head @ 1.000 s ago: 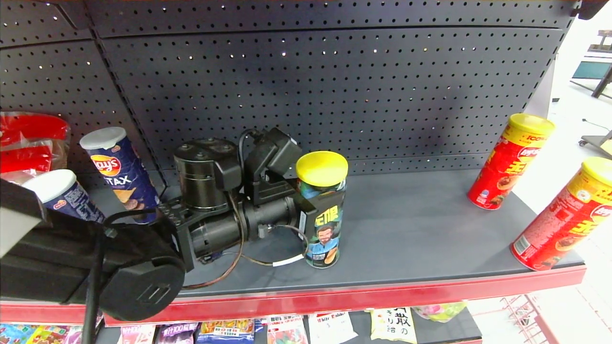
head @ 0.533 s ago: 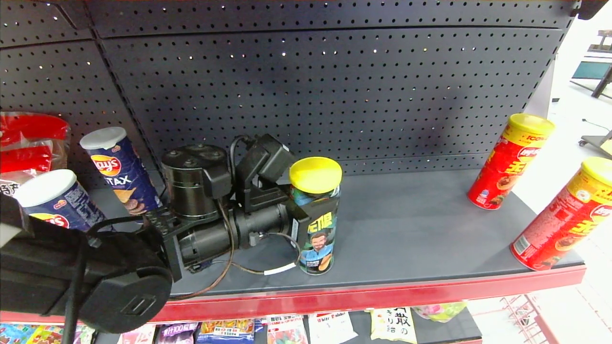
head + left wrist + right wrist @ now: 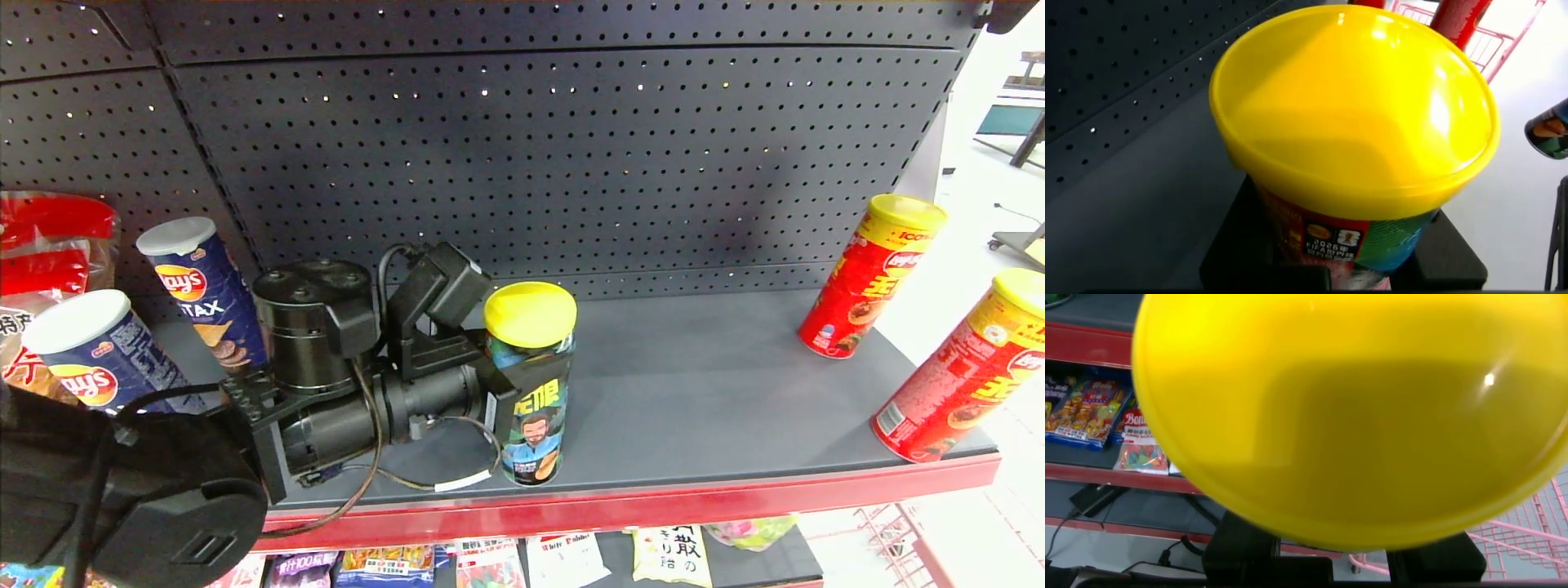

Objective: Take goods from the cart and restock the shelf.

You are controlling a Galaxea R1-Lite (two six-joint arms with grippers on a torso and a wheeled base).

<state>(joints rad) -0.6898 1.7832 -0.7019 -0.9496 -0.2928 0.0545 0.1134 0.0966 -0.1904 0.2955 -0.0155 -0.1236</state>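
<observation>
Left gripper (image 3: 531,371) clamped around upper body of cartoon-print chip can (image 3: 535,437), yellow lid, upright at front edge of shelf (image 3: 718,392), near middle. Two blue chip cans (image 3: 204,286) near shelf's left end. Two red chip cans (image 3: 869,278) at its right end. Right gripper (image 3: 1335,563) clamped on second yellow-lidded can (image 3: 1347,416), fingers flanking it below the lid.
</observation>
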